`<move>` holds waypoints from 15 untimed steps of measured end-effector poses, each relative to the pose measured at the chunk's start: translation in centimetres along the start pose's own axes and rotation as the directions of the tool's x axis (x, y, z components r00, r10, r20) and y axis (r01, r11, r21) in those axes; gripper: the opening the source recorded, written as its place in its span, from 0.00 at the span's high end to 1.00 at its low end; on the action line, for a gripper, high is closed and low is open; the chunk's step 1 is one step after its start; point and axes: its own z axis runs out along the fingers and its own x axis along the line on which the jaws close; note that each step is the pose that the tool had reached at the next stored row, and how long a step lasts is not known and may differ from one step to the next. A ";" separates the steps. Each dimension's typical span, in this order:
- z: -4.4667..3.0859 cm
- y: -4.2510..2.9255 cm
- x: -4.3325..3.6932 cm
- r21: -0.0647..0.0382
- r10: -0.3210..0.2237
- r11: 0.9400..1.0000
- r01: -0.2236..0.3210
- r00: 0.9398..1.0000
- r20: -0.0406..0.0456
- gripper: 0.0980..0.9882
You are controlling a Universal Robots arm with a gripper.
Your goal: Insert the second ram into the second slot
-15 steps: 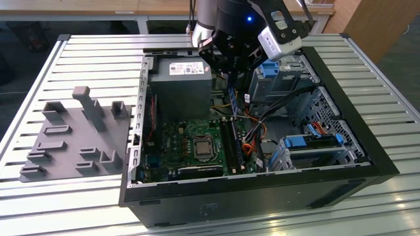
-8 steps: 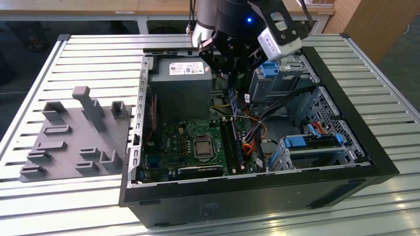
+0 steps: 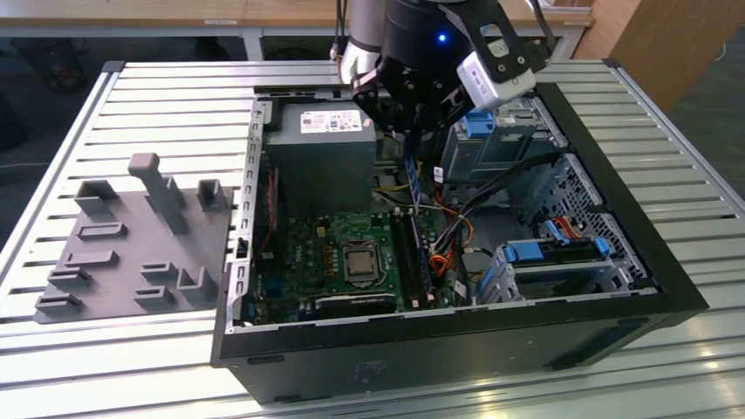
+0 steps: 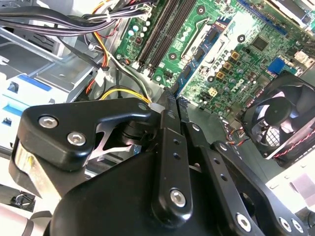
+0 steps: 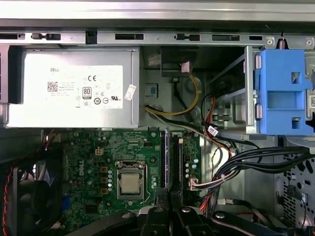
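Gripper (image 3: 407, 147) clamped on second ram (image 3: 413, 188); stick hangs upright below fingertips, above motherboard slots (image 3: 406, 255).

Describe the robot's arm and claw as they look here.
The arm is a black cylinder with a small blue light, beside a silver-grey section. A white and grey block sits on its side. The claw is matte black links fastened with silver screws.
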 end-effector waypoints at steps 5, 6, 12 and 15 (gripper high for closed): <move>0.11 -0.11 0.00 0.000 0.000 1.000 0.000 1.000 0.000 0.96; 0.14 -0.12 0.00 0.000 0.000 1.000 0.000 1.000 0.000 0.96; 0.35 -0.16 0.00 0.000 0.000 1.000 0.000 1.000 0.000 0.96; 0.45 -0.16 0.00 0.000 0.000 1.000 0.000 1.000 0.000 0.96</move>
